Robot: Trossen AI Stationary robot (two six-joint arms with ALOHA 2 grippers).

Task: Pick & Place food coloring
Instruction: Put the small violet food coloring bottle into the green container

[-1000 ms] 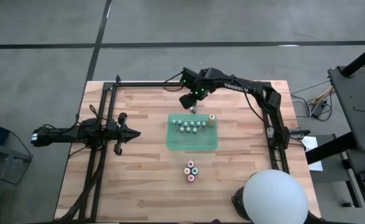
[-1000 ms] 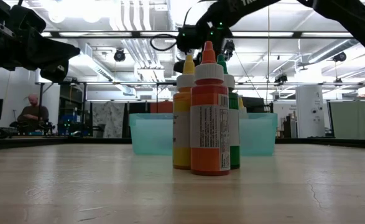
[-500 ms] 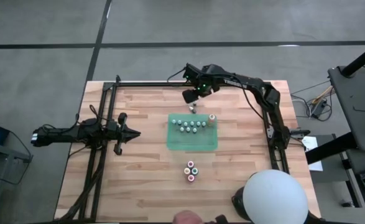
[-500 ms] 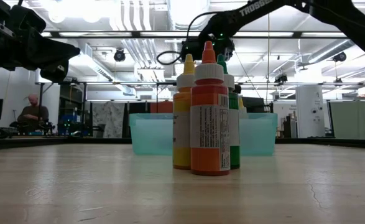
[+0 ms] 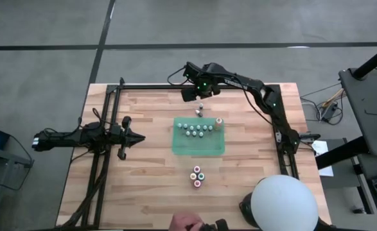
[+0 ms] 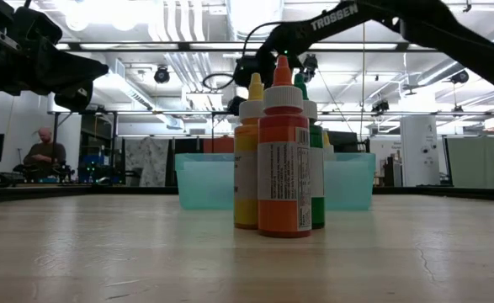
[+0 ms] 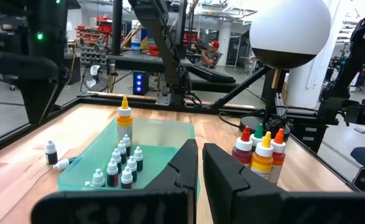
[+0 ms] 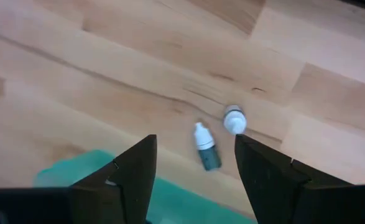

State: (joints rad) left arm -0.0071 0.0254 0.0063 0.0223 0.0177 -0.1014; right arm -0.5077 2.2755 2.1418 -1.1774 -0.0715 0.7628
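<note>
Two tiny food coloring bottles sit on the bare wood just beyond the green tray (image 5: 199, 146): one lies on its side (image 8: 205, 151), the other stands upright (image 8: 234, 119). Several more tiny bottles (image 5: 198, 130) and a taller yellow-orange dropper bottle (image 5: 219, 122) stand inside the tray. My right gripper (image 8: 194, 138) hovers open above the two loose bottles, pointing steeply down, near the table's far edge (image 5: 190, 95). My left gripper (image 7: 199, 167) is shut and level at the table's left (image 5: 137, 136).
A cluster of larger squeeze bottles (image 5: 198, 176), orange (image 6: 283, 151), yellow (image 6: 248, 151) and green (image 6: 316, 185), stands near the table's front. A white globe (image 5: 283, 204) sits at the near right corner. Black frame rails (image 5: 149, 86) run along the table's far and side edges.
My right gripper has moved toward the table's far edge and a little to the left, away from the tray, so the two loose bottles now show clear of it. The left arm has kept still.
</note>
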